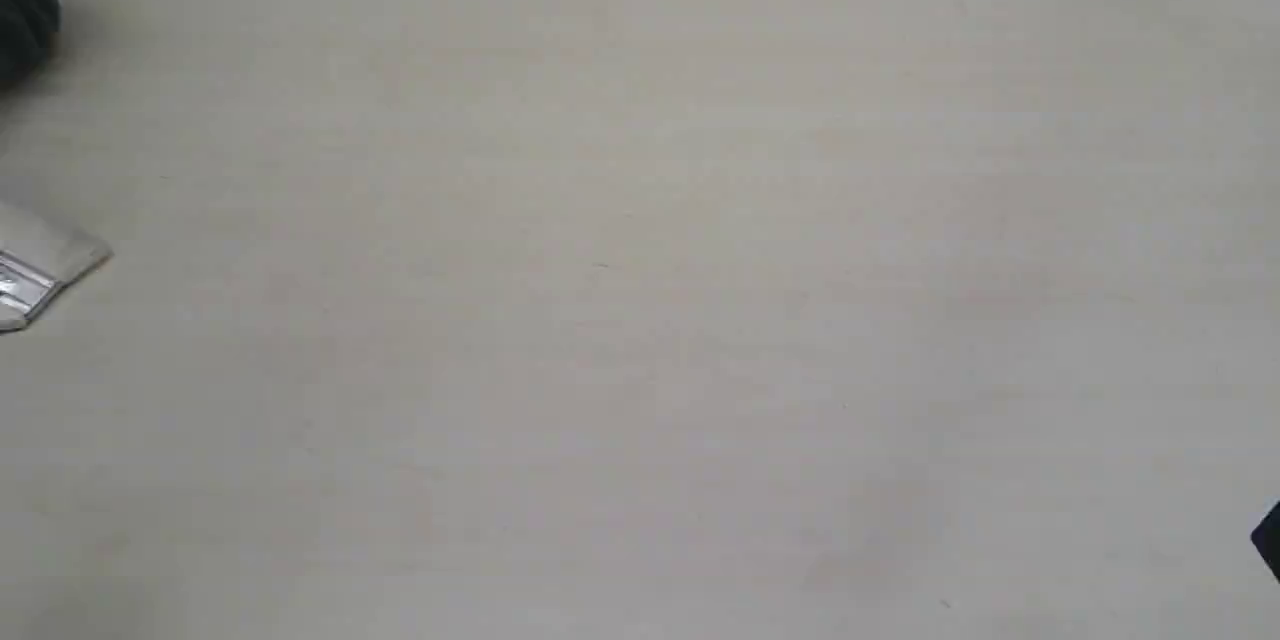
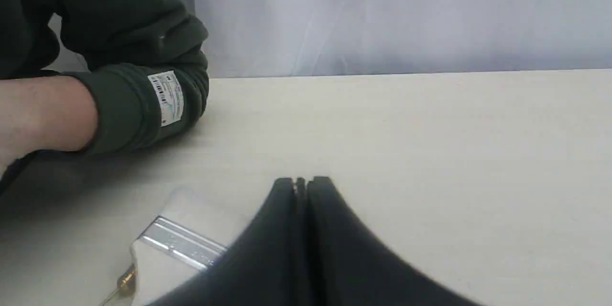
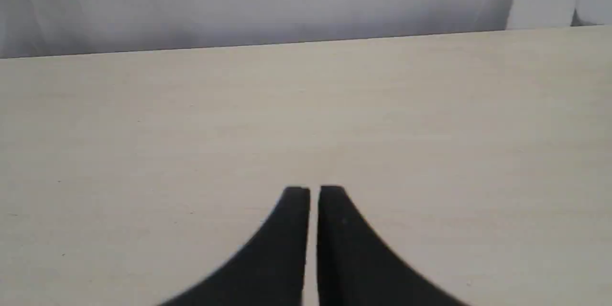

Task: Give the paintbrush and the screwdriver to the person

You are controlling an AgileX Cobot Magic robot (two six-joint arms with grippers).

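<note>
Pale table (image 1: 640, 320): the paintbrush (image 1: 40, 270) is cut off at nine o'clock in the exterior view, the person (image 1: 25, 10) at ten o'clock. The brush, with the screwdriver (image 2: 125, 283) just beside it, is partly masked by the left gripper (image 2: 301, 181), closed and empty like the right gripper (image 3: 314, 189).

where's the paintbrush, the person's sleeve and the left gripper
paintbrush (image 2: 184, 246): left wrist view, on the silver ferrule
person's sleeve (image 2: 126, 117): left wrist view, on the dark green cuff
left gripper (image 2: 301, 181): left wrist view, midway between its fingertips
</note>
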